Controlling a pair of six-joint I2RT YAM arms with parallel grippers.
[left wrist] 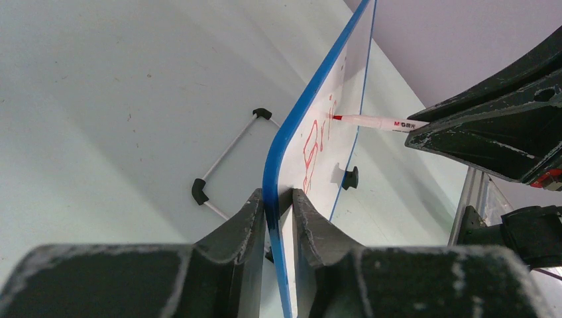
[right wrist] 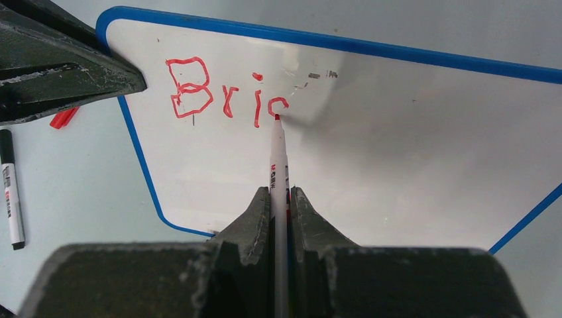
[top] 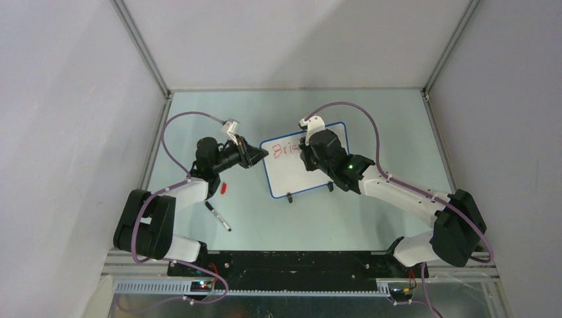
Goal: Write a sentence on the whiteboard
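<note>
The pale green worktop (top: 371, 112) is enclosed by plain grey walls on three sides. Two arms are bolted at its near edge: the left arm (top: 149, 222) is bent inward from the left, and the right arm (top: 424, 205) is stretched in from the right, so that both wrists are brought together over the middle of the worktop.

The whiteboard (top: 291, 175) is found there, between the two wrists, a little behind the centre. Its blue rim and rounded corners are seen plainly, and its two black clip feet (top: 289, 197) are set along the near edge. From the left wrist view, the board seems to be raised at a slant rather than laid flat.

The left fingers (left wrist: 245, 222) are closed on the board's left edge, with the blue rim pinched between them. The right fingers (right wrist: 255, 212) are shut tight on a red marker (right wrist: 278, 159), which is held pointing forward out of them; its tip is pressed against the white surface, in the upper left part of the board.

A black marker (top: 218, 216) is left lying flat on the worktop, to the left of the board and near the left arm.

Of the sentence (right wrist: 225, 96), only a few red letters are written, near the top left corner: "Bri", followed by a curved stroke at which the marker tip is placed. The rest of the board is blank.

A small red cap (top: 224, 187) is seen on the worktop between the black marker and the left fingers.
</note>
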